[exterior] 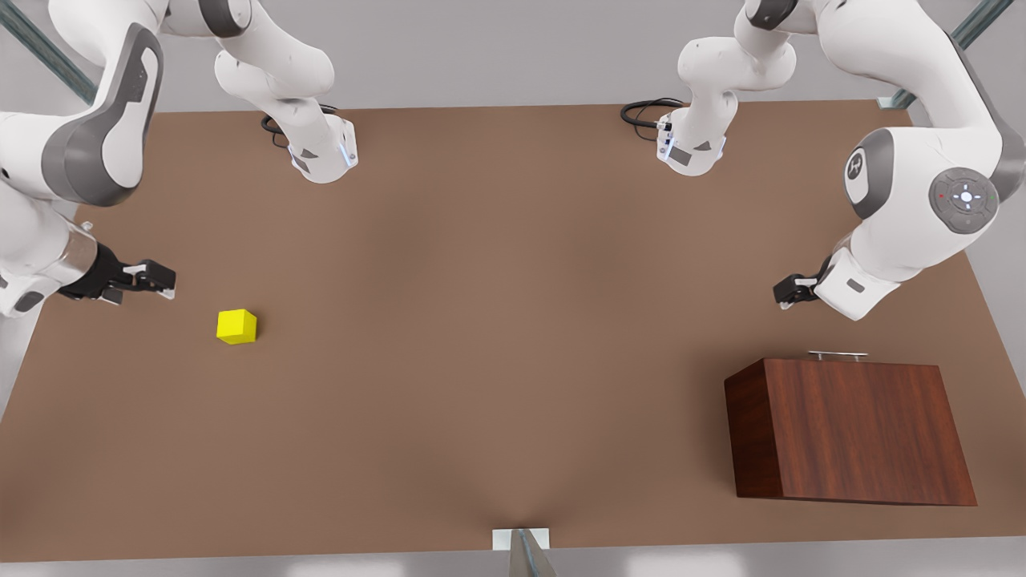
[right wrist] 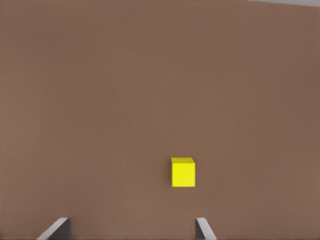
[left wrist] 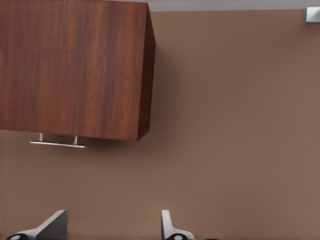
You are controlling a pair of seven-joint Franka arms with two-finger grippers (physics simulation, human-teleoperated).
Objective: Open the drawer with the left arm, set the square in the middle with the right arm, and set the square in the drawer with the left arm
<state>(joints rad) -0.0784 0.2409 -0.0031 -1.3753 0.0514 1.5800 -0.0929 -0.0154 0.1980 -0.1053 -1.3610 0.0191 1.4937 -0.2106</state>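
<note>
The square (exterior: 236, 326) is a small yellow cube lying on the brown tabletop at the front view's left. My right gripper (exterior: 164, 280) hovers just beyond it, open and empty, and the square (right wrist: 183, 172) sits ahead of the right gripper (right wrist: 131, 227) in its wrist view. The drawer is shut inside the dark wood-grain box (exterior: 850, 429), with its silver handle (exterior: 838, 354) facing the arms. My left gripper (exterior: 789, 290) hangs open a short way from that handle (left wrist: 56, 144), apart from it. The middle (exterior: 513, 320) of the table is bare.
Two arm bases (exterior: 321, 152) (exterior: 693, 144) with black cables stand at the table's far edge. A small metal bracket (exterior: 521, 538) sits at the near edge. The wood box (left wrist: 70, 65) is the one tall obstacle.
</note>
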